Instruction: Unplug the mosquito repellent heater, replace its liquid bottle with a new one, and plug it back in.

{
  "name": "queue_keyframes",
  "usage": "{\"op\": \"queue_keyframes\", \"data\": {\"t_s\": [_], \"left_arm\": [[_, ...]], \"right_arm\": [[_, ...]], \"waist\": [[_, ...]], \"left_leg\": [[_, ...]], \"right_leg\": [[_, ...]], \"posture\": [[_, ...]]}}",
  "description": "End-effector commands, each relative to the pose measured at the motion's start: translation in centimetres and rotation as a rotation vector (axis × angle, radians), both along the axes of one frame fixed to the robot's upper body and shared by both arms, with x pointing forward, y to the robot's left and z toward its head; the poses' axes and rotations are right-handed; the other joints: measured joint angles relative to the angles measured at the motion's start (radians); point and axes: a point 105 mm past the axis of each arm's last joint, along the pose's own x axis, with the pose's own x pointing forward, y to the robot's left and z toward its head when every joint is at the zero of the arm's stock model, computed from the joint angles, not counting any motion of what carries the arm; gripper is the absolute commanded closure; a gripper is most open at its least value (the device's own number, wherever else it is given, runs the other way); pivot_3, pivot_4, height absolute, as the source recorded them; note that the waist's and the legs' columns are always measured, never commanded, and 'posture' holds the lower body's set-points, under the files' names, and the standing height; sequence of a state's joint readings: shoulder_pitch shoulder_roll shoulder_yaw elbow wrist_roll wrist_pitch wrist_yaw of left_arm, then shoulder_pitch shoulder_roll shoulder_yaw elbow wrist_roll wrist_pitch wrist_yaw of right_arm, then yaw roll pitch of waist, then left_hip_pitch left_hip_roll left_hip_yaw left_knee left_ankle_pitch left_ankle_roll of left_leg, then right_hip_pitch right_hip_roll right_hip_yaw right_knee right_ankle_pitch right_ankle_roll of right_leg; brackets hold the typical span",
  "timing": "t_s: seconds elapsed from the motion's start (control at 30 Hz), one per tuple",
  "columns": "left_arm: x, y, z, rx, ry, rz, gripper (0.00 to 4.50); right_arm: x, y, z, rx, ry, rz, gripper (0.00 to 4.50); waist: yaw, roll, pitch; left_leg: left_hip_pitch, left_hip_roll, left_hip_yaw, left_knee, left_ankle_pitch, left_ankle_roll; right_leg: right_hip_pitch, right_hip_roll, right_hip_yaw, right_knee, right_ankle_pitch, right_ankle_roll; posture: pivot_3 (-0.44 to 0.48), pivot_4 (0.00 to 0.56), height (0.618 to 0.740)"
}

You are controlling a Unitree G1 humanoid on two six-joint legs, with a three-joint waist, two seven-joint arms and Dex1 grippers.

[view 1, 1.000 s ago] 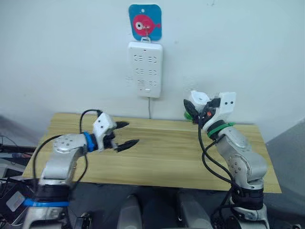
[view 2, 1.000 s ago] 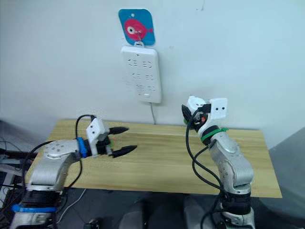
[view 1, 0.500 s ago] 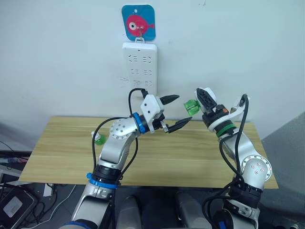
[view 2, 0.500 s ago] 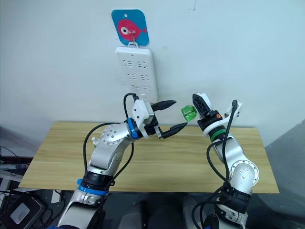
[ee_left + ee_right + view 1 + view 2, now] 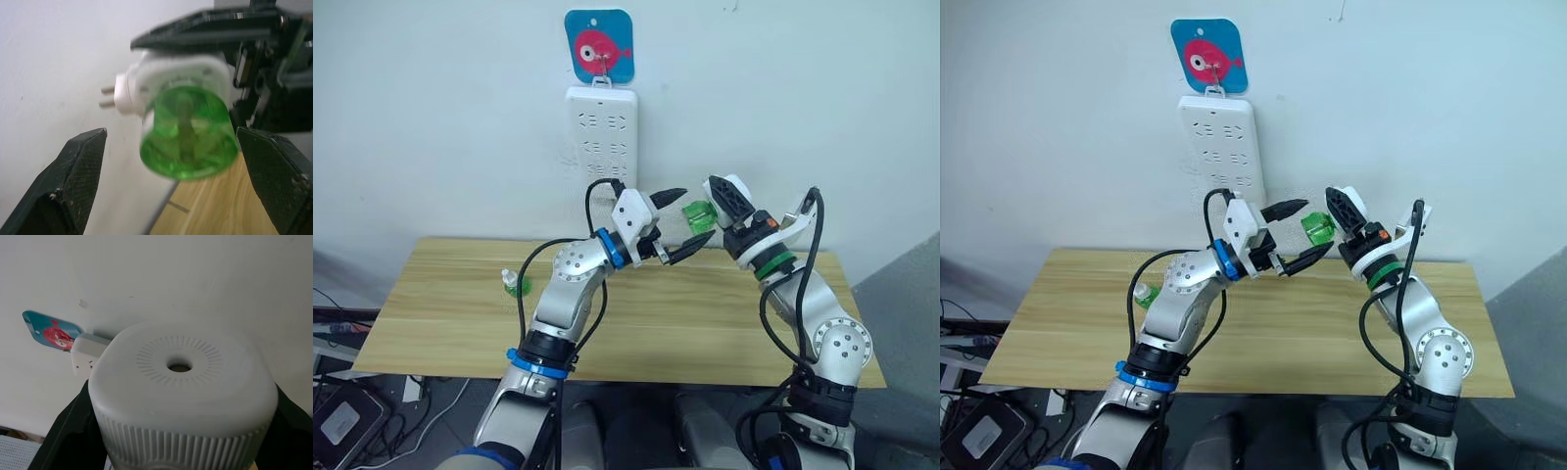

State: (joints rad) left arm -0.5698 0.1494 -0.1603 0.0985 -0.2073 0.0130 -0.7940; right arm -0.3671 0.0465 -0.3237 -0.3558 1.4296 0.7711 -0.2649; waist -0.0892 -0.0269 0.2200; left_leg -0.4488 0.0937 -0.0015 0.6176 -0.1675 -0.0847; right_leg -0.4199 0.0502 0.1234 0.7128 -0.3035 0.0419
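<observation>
While flanking the liquid bottle (image 5: 186, 132), left end effector (image 5: 674, 223) spread, untouching.

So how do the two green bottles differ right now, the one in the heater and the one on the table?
The heater's liquid bottle is held in the air, screwed into the heater in the right hand; the new one stands alone on the table. The new one shows a white cap; the other's neck is inside the heater. Both are small, round and translucent green.
</observation>
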Motion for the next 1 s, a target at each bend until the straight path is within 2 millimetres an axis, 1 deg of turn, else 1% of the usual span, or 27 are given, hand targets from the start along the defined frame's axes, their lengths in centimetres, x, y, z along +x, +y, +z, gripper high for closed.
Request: {"op": "queue_keyframes", "data": {"t_s": [0.03, 0.43, 0.77, 0.87, 1.0], "left_arm": [[-0.13, -0.28, 1.09, -0.028, -0.041, -0.006, 0.04], [-0.39, -0.82, 1.42, -0.056, -0.032, -0.032, 0.04], [-0.51, -1.15, 1.22, -0.054, -0.026, -0.039, 0.04], [-0.65, -1.21, 1.10, -0.054, -0.018, -0.043, 0.62], [-0.76, -1.21, 1.09, -0.055, -0.016, -0.044, 1.86]], "right_arm": [[-0.81, 0.13, 1.67, 0.013, -0.071, 0.010, 1.38], [-0.98, 0.20, 1.63, 0.010, -0.073, 0.021, 1.38], [-1.04, 0.23, 1.57, 0.000, -0.068, 0.019, 1.38], [-0.98, 0.13, 1.65, 0.007, -0.067, 0.014, 1.38], [-0.86, -0.16, 1.62, 0.012, -0.061, 0.000, 1.38]], "waist": [[0.000, 0.000, 0.000], [0.001, 0.000, 0.000], [0.000, 0.000, 0.000], [0.001, 0.000, 0.000], [0.001, 0.000, 0.000]], "left_leg": [[0.000, 0.000, 0.000, 0.000, 0.000, 0.000], [0.000, 0.000, 0.000, 0.000, 0.000, 0.000], [0.000, 0.000, 0.000, 0.000, 0.000, 0.000], [0.000, 0.000, 0.000, 0.000, 0.000, 0.000], [0.000, 0.000, 0.000, 0.000, 0.000, 0.000]], "right_leg": [[0.000, 0.000, 0.000, 0.000, 0.000, 0.000], [0.000, 0.000, 0.000, 0.000, 0.000, 0.000], [0.000, 0.000, 0.000, 0.000, 0.000, 0.000], [0.000, 0.000, 0.000, -0.001, 0.000, 0.000], [0.000, 0.000, 0.000, -0.001, 0.000, 0.000]], "posture": [[-0.068, 0.210, 0.740], [-0.075, 0.214, 0.740], [-0.075, 0.217, 0.740], [-0.076, 0.218, 0.740], [-0.076, 0.221, 0.740]]}}
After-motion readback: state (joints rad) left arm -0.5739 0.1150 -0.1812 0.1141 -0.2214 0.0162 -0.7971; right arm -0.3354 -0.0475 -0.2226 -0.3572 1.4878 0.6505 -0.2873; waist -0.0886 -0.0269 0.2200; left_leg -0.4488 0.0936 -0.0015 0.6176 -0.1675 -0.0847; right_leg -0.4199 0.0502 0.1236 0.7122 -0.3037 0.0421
